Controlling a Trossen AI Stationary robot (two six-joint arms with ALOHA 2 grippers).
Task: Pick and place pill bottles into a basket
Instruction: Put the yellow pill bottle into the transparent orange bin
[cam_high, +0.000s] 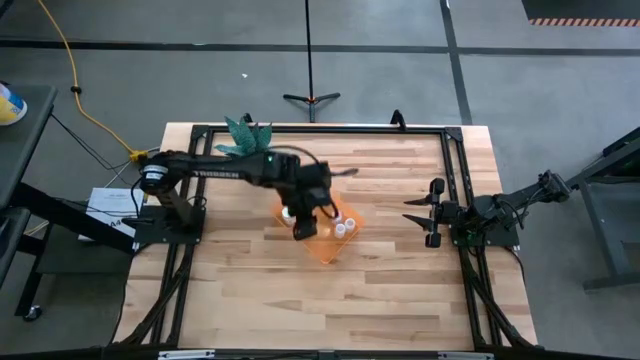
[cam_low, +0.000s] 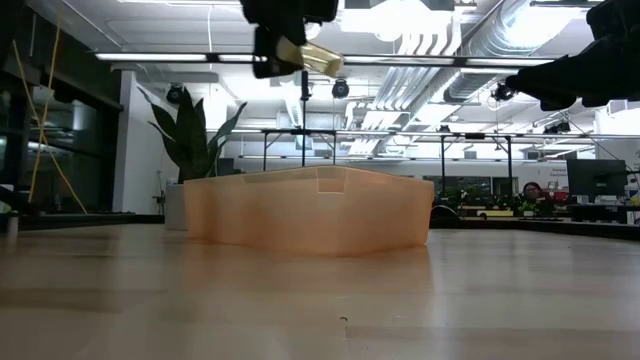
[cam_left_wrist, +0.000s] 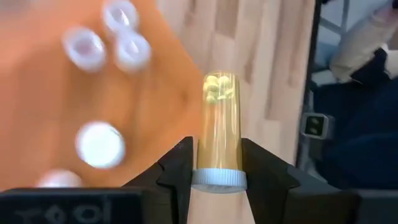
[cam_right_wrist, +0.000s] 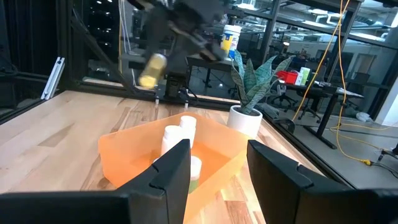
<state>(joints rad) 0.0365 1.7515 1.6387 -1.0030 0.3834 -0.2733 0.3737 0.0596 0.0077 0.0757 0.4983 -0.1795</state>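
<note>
The basket (cam_high: 328, 245) is translucent orange. White-capped bottles (cam_left_wrist: 102, 144) sit inside it. The held bottle (cam_left_wrist: 219, 127) is clear amber-yellow with a pale grey-white cap. The black left gripper (cam_left_wrist: 217, 171) clamps it. The table (cam_high: 400, 290) is light striped wood.

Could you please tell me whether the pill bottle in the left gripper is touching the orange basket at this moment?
Apart. The low view shows the pill bottle in the left gripper well above the basket rim.
</note>
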